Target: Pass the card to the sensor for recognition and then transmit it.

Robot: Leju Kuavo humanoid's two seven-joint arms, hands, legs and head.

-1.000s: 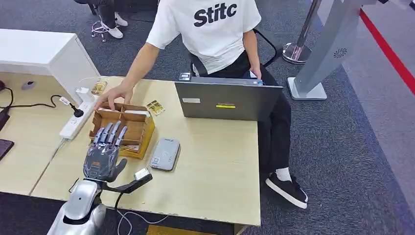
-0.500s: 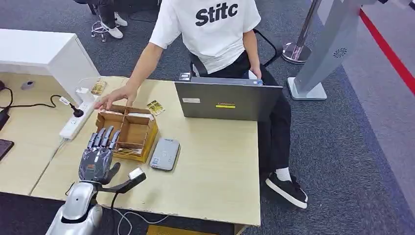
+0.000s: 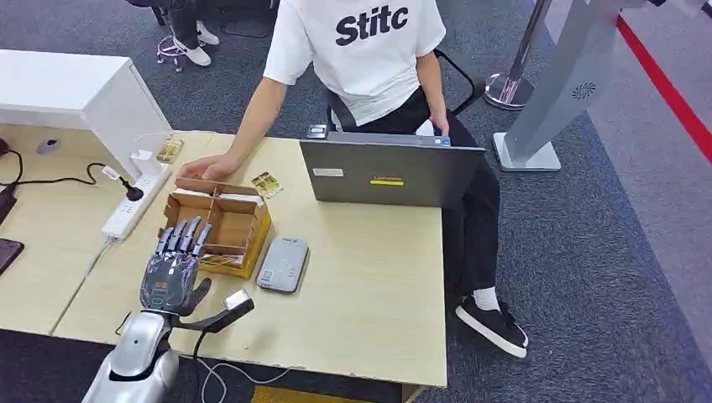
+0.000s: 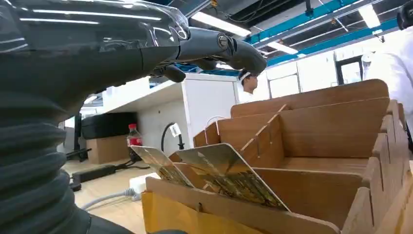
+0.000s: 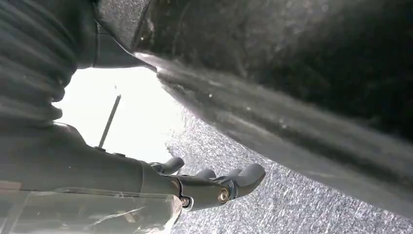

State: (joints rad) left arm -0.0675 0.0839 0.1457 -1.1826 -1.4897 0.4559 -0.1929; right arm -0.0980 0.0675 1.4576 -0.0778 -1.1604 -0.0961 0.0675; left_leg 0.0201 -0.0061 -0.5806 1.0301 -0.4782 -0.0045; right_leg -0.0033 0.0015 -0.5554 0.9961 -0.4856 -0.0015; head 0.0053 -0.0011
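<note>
A brown cardboard box (image 3: 255, 223) with dividers stands on the desk, and cards (image 4: 221, 176) lean in its near compartment. My left hand (image 3: 174, 273) hovers at the box's near edge, fingers (image 4: 229, 46) stretched over it, apart and holding nothing. A grey card reader (image 3: 283, 264) lies just right of the box. A loose card (image 3: 266, 184) lies beyond the box. The seated person's hand (image 3: 206, 168) rests at the box's far rim. My right hand (image 5: 209, 187) hangs over the carpet with nothing in it.
A grey laptop (image 3: 390, 172) stands open at the desk's far side in front of the person. A white power strip (image 3: 133, 206) with a black plug lies left of the box. Another card (image 3: 169, 150) lies near the white cabinet (image 3: 75, 92). A cable (image 3: 214, 374) hangs off the near edge.
My left hand stayed about where it was at the box's near edge. The person's hand lifted out of the box to its far rim, and the box shifted slightly right.
</note>
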